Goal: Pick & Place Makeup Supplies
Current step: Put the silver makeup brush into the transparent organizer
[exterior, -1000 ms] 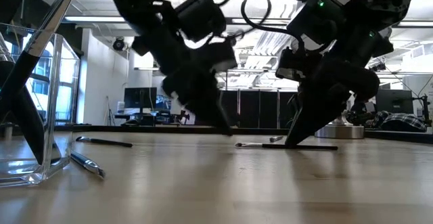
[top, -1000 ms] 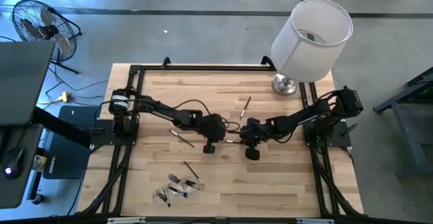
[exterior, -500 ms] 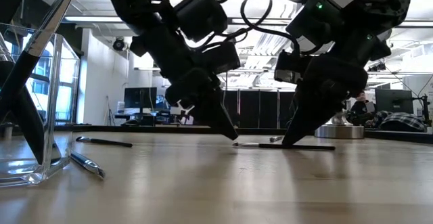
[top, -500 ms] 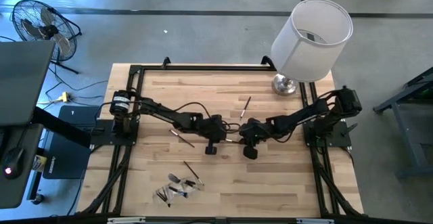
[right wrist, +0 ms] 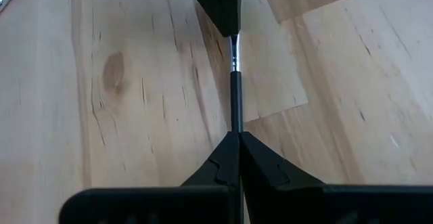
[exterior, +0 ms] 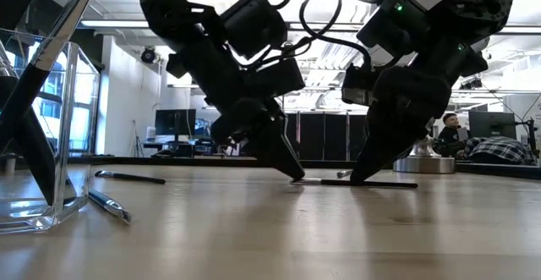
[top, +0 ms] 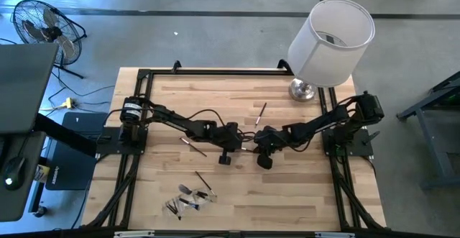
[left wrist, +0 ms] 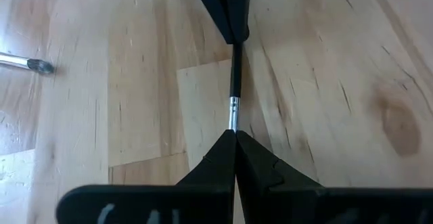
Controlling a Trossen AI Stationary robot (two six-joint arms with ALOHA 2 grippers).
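Meeting at the middle of the pale butcher-block wooden bench [top: 302,188], both arms bear on one thin dark-handled makeup brush with a silver ferrule [exterior: 355,183], which lies flat on the wood. From above, this brush is almost lost between the two dark wrists; only the level view and the wrist cameras show it plainly.

The left gripper [left wrist: 235,135] has its jaws clenched on the silver-ferrule end of the brush [left wrist: 233,95]. The right gripper [right wrist: 235,135] has its jaws clenched on the dark handle end [right wrist: 235,99]. Each wrist camera also sees the other arm's fingertips pinching the far end. In the low view both sets of fingers slant down to the bench, tips on the brush.

The overhead view alone shows the spread of the other brushes: a slim dark-handled brush [top: 260,113] lying nearer the white-shaded lamp with a round metal base [top: 330,40], a short brown-handled brush [top: 192,146] beside the left arm, and a small clear plastic holder with several brushes around it [top: 188,195] near the front edge. The low view shows that clear holder [exterior: 46,128] close up, with two dark brushes [exterior: 127,177] lying nearby on the wood.
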